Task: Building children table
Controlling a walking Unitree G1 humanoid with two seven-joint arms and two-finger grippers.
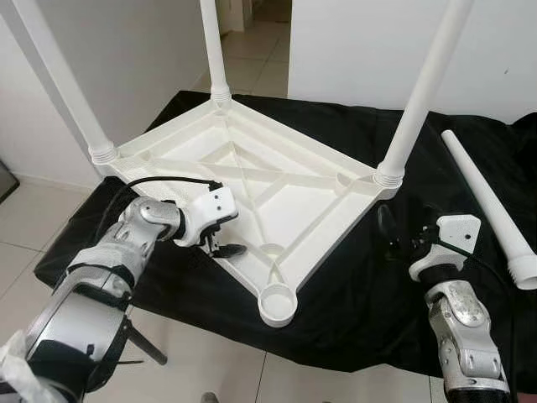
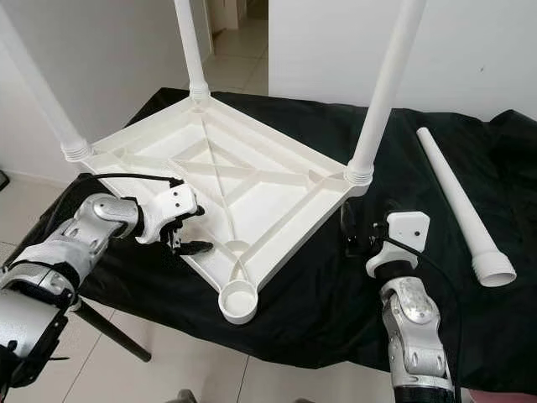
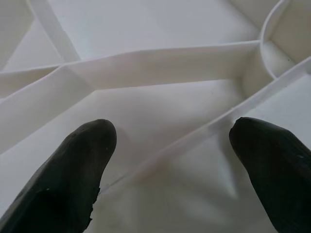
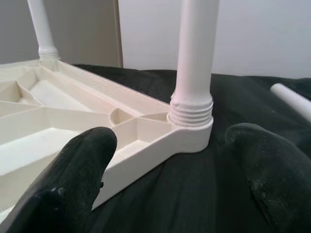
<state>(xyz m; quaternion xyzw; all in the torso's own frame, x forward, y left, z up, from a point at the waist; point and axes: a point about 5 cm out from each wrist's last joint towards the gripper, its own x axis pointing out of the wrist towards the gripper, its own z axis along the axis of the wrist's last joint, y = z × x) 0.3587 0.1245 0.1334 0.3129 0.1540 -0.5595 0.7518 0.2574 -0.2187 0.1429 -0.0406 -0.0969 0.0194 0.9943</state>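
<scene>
A black-draped tabletop (image 1: 352, 294) fills the middle of the frame, carrying the upturned white children table (image 1: 285, 189) with three legs screwed in. A loose leg (image 1: 491, 206) lies at right. The left claw (image 1: 220, 243) spreads wide over its near-left edge; the right claw (image 1: 401, 239) gapes empty beside the right corner.
</scene>
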